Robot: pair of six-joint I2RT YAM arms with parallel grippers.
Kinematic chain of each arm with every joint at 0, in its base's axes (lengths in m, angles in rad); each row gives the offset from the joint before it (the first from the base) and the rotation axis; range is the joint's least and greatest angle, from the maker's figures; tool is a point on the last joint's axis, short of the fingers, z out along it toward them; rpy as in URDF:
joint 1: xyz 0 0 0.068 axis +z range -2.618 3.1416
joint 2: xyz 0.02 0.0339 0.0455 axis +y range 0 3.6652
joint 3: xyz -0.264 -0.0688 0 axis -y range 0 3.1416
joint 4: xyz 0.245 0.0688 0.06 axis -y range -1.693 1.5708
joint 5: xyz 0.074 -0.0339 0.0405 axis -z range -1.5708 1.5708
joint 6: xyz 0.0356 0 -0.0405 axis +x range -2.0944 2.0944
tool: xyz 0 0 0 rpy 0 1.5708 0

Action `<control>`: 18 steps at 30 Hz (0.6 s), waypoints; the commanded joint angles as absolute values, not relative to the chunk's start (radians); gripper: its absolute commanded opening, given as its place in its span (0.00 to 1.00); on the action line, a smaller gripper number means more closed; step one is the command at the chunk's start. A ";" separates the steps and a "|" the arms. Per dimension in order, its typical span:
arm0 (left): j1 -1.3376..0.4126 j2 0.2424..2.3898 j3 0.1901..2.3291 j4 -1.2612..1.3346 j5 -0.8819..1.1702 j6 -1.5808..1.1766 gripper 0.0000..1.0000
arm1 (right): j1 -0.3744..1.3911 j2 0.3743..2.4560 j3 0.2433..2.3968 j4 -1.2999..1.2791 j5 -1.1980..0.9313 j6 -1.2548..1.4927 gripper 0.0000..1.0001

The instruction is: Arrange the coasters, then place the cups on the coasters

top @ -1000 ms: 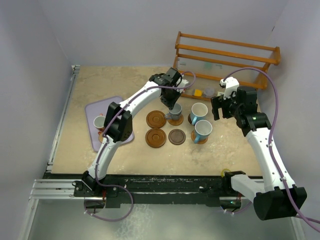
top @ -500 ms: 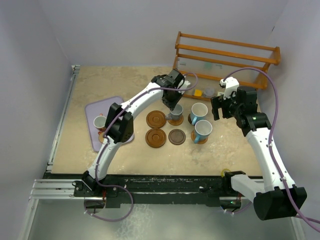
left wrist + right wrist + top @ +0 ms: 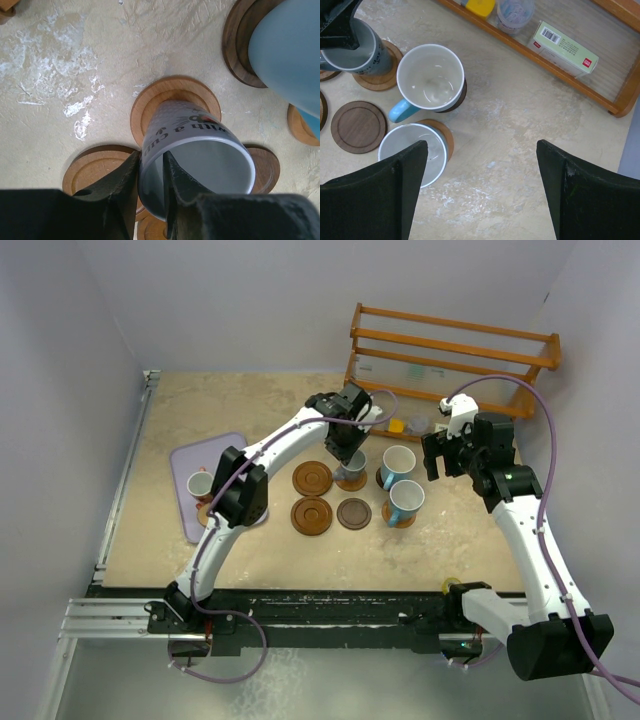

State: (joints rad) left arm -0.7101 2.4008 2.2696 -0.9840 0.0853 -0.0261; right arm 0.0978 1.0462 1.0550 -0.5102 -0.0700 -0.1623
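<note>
The left wrist view shows the left gripper [image 3: 151, 159] straddling the rim of a grey printed cup [image 3: 200, 150] that stands on a wooden coaster [image 3: 175, 87]. Its jaws are slightly parted, and whether they pinch the rim cannot be told. Only the overhead view shows another cup [image 3: 199, 483] on the lavender tray [image 3: 185, 455]. The right gripper [image 3: 481, 150] is spread wide and empty. The grey cup sits where it did a second earlier.

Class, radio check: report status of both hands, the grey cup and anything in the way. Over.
Left hand astride grey cup rim, grip unclear. Right hand open, empty. Cup on coaster. Pale blue cup close alongside.
</note>
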 commanded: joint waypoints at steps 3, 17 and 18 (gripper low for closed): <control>-0.718 2.306 2.255 -0.982 0.089 -0.044 0.23 | 0.095 1.044 1.071 -0.489 -0.081 -0.150 0.91; -0.719 2.297 2.252 -0.982 0.100 -0.041 0.27 | 0.094 1.044 1.071 -0.491 -0.087 -0.148 0.92; -0.719 2.297 2.252 -0.982 0.100 -0.039 0.28 | 0.095 1.045 1.072 -0.491 -0.087 -0.149 0.92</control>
State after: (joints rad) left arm -0.7147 2.3672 2.2456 -0.9886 0.0856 -0.0261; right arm 0.0978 1.0466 1.0550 -0.5102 -0.0708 -0.1600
